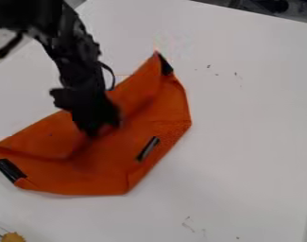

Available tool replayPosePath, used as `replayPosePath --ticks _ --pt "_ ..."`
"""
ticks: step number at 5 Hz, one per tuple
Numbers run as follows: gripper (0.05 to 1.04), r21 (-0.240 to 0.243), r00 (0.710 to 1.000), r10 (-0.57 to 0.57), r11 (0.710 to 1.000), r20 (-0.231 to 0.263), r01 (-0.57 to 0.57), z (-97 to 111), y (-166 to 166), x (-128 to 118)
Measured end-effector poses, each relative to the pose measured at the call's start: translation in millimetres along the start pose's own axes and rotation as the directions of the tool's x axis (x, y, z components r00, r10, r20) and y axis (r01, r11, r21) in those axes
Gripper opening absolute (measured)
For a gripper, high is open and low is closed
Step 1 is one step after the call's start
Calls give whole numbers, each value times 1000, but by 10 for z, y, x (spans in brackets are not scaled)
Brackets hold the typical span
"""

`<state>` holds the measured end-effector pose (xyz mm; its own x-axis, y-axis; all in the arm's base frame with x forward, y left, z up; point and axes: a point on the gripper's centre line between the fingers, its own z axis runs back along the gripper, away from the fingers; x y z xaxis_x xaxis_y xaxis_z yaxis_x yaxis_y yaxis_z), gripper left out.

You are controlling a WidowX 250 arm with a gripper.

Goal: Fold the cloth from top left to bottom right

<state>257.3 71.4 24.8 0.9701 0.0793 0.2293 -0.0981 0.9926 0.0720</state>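
And here the black gripper [103,126] is hanging down over the middle of the orange cloth [143,106]; whether it's standing open or clamping fabric, I can't tell. The cloth is lying left of centre on the white table [250,104], slanting from the left edge up towards the top middle, creases running beside the gripper. Black patches are showing at its top and left corners, and a dark strip [148,148] is lying near its lower-right edge.

Cloth [61,177] orange, strips [10,170] on it black; arm [77,66] black; tabletop [250,118] white, dark-specked.
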Motion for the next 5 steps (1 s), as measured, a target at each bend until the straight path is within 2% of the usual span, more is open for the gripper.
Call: replayPosePath --ticks 1,2,4,5 --pt "120 -22 1000 6 1000 11 -6 -43 -124 -61" --pt "308 -17 1000 -13 1000 -3 13 -31 -196 -85" --pt "892 31 1000 -27 999 -7 27 295 -384 -97" --pt "1005 42 1000 -23 999 -14 23 372 -425 -96"
